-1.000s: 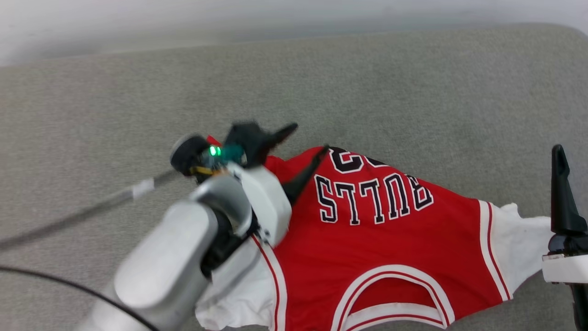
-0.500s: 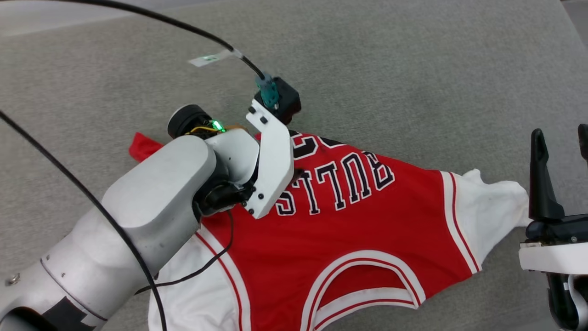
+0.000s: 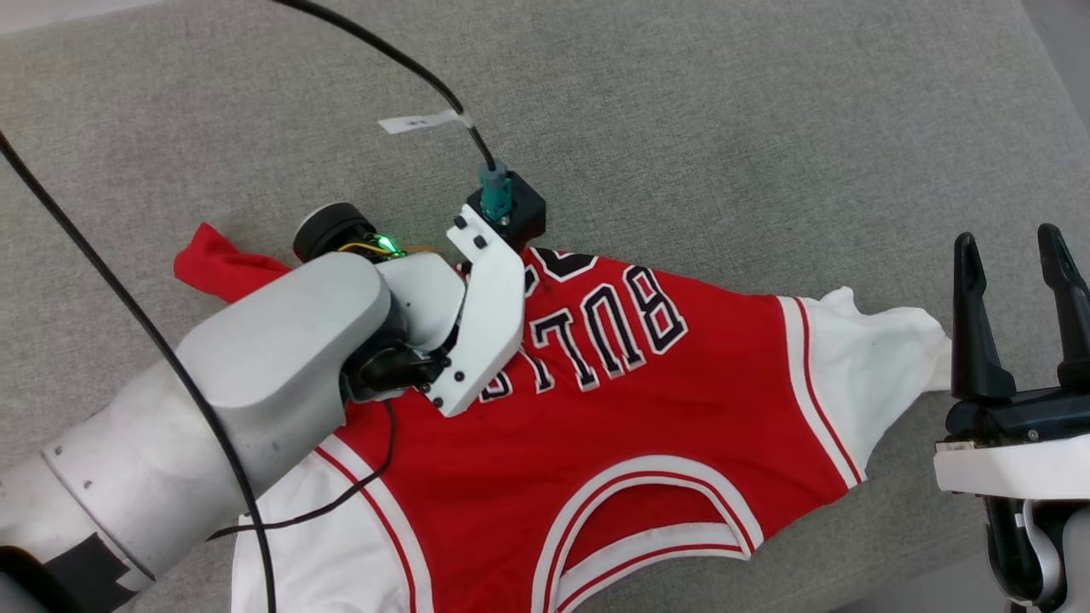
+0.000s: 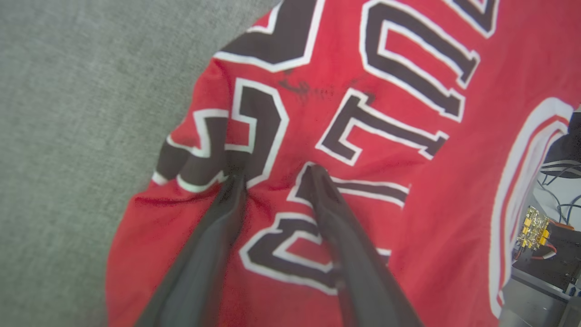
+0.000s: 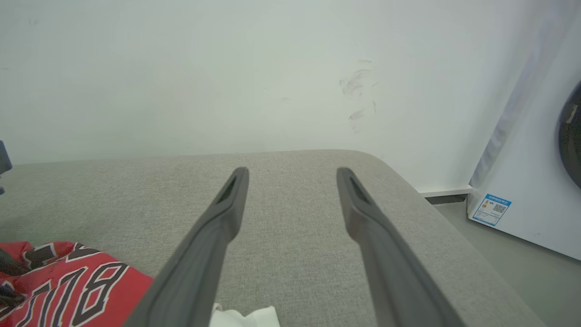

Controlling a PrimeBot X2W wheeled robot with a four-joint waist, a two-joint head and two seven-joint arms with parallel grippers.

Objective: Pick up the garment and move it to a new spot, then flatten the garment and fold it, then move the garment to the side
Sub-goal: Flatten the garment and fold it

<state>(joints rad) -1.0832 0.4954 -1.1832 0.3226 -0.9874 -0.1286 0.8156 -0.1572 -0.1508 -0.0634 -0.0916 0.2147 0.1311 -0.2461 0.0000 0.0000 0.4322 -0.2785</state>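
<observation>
While the left gripper [image 4: 277, 175] pressed both tips, jaws part-spread, into the garment [image 3: 664, 409] lying rumpled across the grey cushion [image 3: 766, 128], the right gripper [image 3: 1013, 247] hung wide open at three o'clock. Closing there might catch just one thin layer, which could slip out.

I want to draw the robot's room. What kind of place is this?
Probably a laundry corner or a home-like test room. A red T-shirt lies on a grey padded surface, against a white wall, and a white appliance with a dark round door, likely a washer, stands beside it.
</observation>
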